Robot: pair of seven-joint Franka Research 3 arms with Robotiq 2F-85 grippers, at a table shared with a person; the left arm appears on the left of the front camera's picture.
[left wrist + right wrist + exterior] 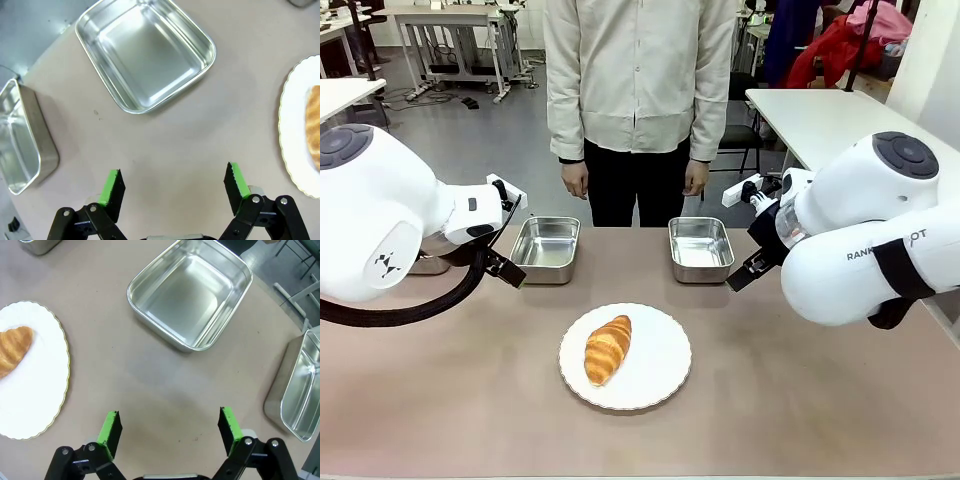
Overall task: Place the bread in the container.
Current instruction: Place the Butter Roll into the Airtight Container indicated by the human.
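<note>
I see the golden-brown crescent croissant (608, 349) lying on the round white plate (661, 377) — a shiny rectangular steel pan (545, 276) beyond the plate's left, a second steel pan (701, 276) beyond its right — with my left gripper (173, 179) and right gripper (169, 421) spread wide, holding nothing.

A robotics lab: a white left arm (380, 215) and right arm (870, 240) flank a tan worktop (470, 400), with white tables (820, 115), loose cables (432, 97) and a black chair (745, 140) on the grey floor (470, 150) behind
</note>
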